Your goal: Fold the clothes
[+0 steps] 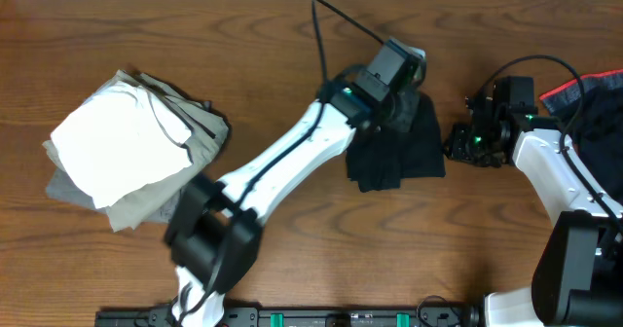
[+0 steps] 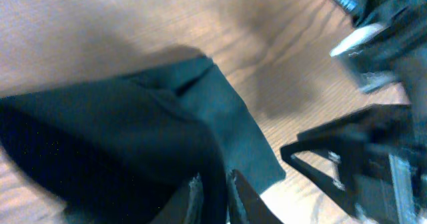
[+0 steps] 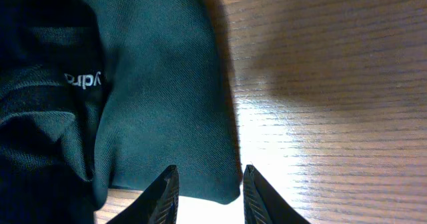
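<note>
Moving empty left gripper above the black T-shirt; poising right gripper spread (astride its corner), seemingly to grab.

Matt dark cloth, fine ribbed weave, on T-shirt. Smooth grained wood, slight sheen, on table. Matt white-grey cloth on folded pile. Glossy black plastic, right gripper fingers.
</note>
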